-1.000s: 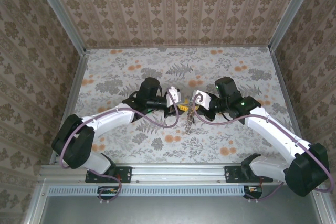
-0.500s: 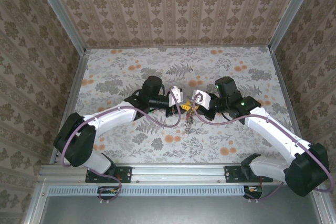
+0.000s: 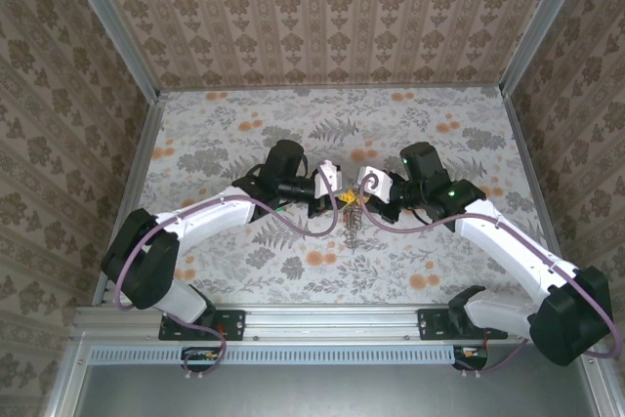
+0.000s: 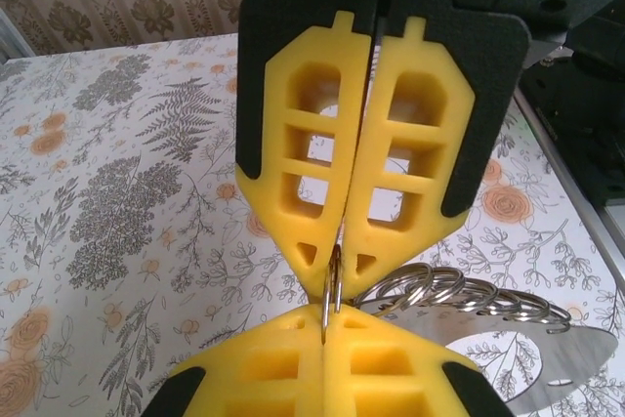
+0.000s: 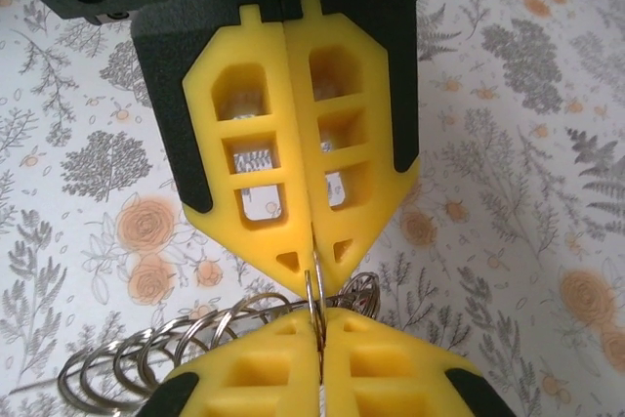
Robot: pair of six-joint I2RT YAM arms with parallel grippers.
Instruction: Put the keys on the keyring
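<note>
Where their tips meet, the left gripper (image 4: pixel 337 259) and right gripper (image 5: pixel 311 263) each pinch the thin keyring (image 4: pixel 332 292), left jaws fully closed, right jaws nearly closed; linked rings (image 5: pixel 195 334) hang just beside.

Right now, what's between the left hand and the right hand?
A thin metal ring, edge-on, pinched by both: left hand below, right hand above, in the left wrist view. More linked rings sit beside it.

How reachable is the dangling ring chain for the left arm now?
Probably not: the left gripper is shut on a metal ring, tip to tip with the right gripper, also pinching it. Reaching the ring chain means releasing first.
</note>
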